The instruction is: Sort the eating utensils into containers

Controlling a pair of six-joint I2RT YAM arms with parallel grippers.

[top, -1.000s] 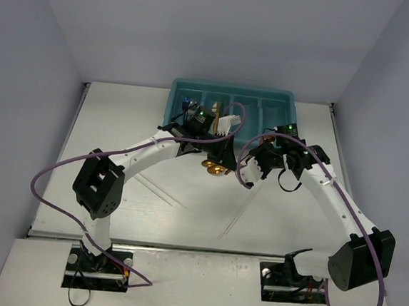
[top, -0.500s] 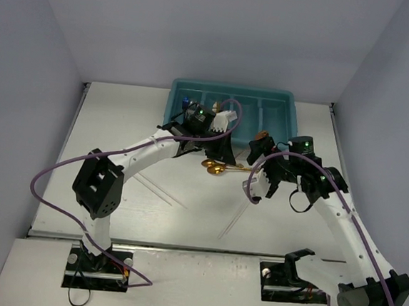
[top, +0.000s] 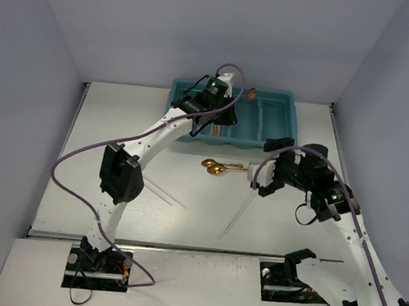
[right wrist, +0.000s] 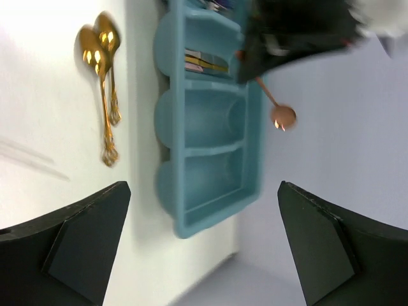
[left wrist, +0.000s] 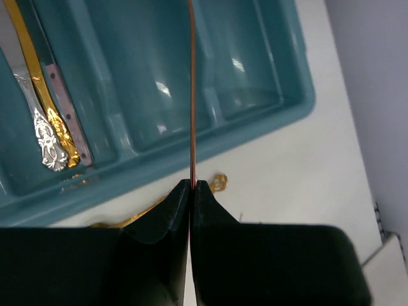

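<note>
My left gripper (top: pixel 224 97) hangs over the teal tray (top: pixel 289 100), shut on the thin handle of a copper spoon (left wrist: pixel 192 95). The spoon's round bowl (top: pixel 251 95) sticks out above the middle compartments (right wrist: pixel 283 116). In the left wrist view the jaws (left wrist: pixel 192 185) pinch that handle edge-on. Two gold spoons (top: pixel 215 167) lie side by side on the table in front of the tray (right wrist: pixel 100 60). My right gripper (top: pixel 264 165) stands wide open just right of them with nothing between its fingers (right wrist: pixel 204 248). Gold and silver handles (left wrist: pixel 48 121) lie in one tray compartment.
Thin pale sticks lie on the table, one pair (top: pixel 164 191) at the left and one (top: pixel 239 212) near my right arm. The grey enclosure walls stand close behind and beside the tray (right wrist: pixel 210 127).
My left arm has swung up and back from the tray's front edge to over the tray, carrying the copper spoon. My right gripper has opened and drawn back to the right, away from the gold spoons.
</note>
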